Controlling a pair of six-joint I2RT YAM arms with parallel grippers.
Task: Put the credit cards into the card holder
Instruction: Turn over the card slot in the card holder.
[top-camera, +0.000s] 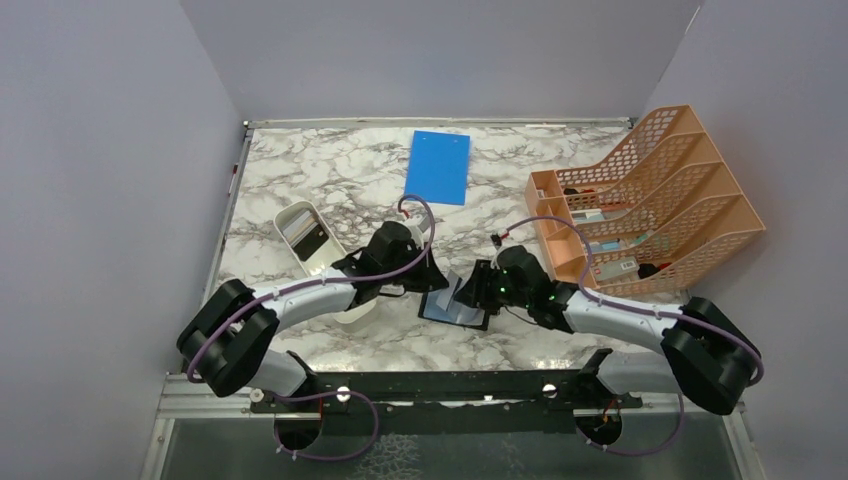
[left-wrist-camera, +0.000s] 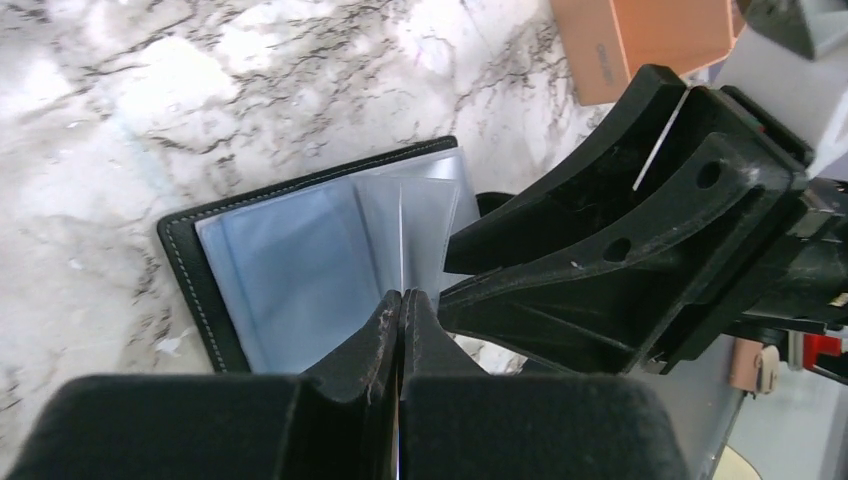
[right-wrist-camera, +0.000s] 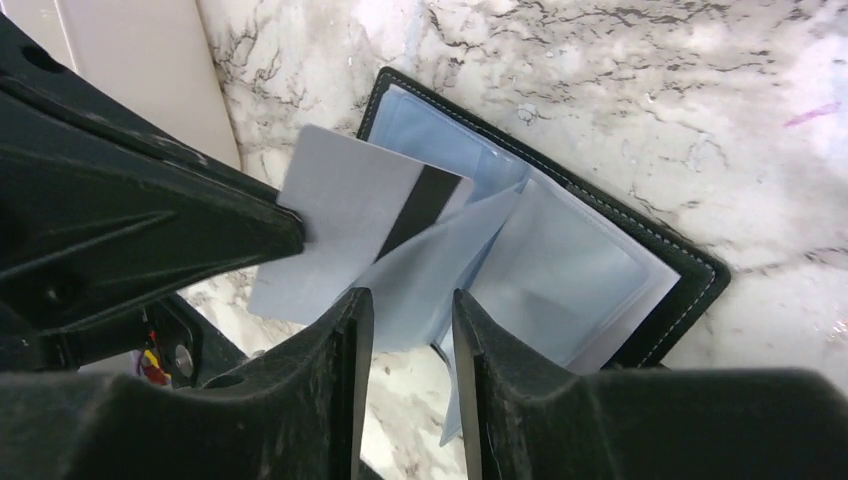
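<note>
The card holder (top-camera: 455, 308) lies open on the worktop (top-camera: 330, 180). The left hand (left-wrist-camera: 402, 300), at its ten o'clock from above, pinches a light, stiff, slick credit card (right-wrist-camera: 340, 200) by one long edge (a sound hold). The right hand (right-wrist-camera: 410, 310), jaws part-open, straddles a floppy sleeve (right-wrist-camera: 430, 270).

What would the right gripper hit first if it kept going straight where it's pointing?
Probably a clear sleeve of the open card holder, lying right ahead of the right gripper; depth is unclear.
</note>
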